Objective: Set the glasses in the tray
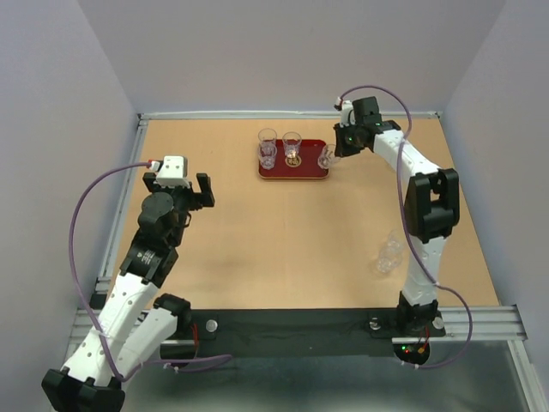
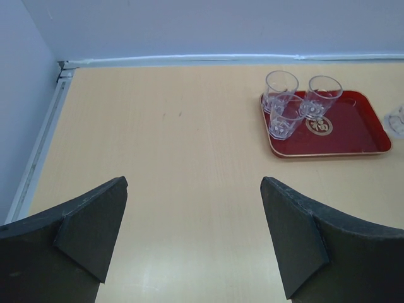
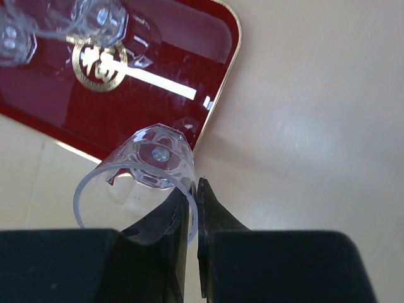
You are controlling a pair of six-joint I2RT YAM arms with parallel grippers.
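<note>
The dark-red tray (image 1: 313,170) lies at the far middle of the table with three clear glasses (image 1: 268,139) standing in its left half. My right gripper (image 1: 333,155) is shut on the rim wall of another glass (image 1: 326,158), which hangs over the tray's right edge. In the right wrist view this glass (image 3: 156,156) is pinched between the fingers (image 3: 218,211), above the tray's corner (image 3: 214,69). More glasses (image 1: 389,254) stand on the table beside the right arm. My left gripper (image 1: 178,189) stays open over the left side of the table, holding nothing (image 2: 192,183).
A gold emblem (image 3: 98,63) marks the tray's centre. Walls close the table at the back and on both sides. The left wrist view has the tray (image 2: 353,136) and its glasses (image 2: 285,120) far ahead to the right.
</note>
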